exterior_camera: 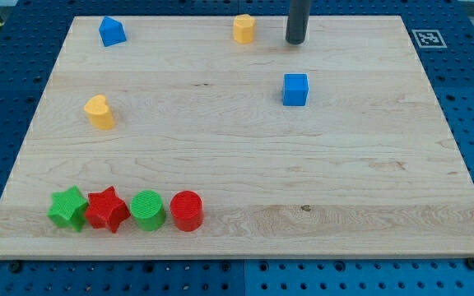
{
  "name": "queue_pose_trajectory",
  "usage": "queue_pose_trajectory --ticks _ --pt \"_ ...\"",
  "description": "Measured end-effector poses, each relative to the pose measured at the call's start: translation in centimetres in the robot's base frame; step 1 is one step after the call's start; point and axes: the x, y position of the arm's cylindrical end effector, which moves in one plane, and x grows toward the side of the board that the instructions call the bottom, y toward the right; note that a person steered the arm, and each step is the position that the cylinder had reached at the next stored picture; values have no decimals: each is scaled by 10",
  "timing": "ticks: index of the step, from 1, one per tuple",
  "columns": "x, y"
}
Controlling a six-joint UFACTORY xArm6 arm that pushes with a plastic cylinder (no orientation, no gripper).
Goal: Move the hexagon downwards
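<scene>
My tip (295, 41) rests on the wooden board (369, 189) near the view's top, just right of the yellow hexagon (243, 28) and apart from it; I have no hand to open or close. A blue cube (295, 89) sits below my tip.

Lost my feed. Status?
My tip at view's top, right of yellow hexagon, apart. Hexagon unmoved. Nothing directly below it.

Lighting was bright & even, overhead; shadows soft, short under blocks. No glare on my board (245, 164), focus sharp edge to edge.
</scene>
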Motion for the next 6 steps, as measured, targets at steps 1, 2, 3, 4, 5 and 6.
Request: queue_pose_trajectory --ticks 1,2,3,4,5,6 --pt "-51 -5" --pt "-51 -17" --pt "-50 -45" --pt "-49 -81" --pt "-49 -97" --pt "-49 -97"
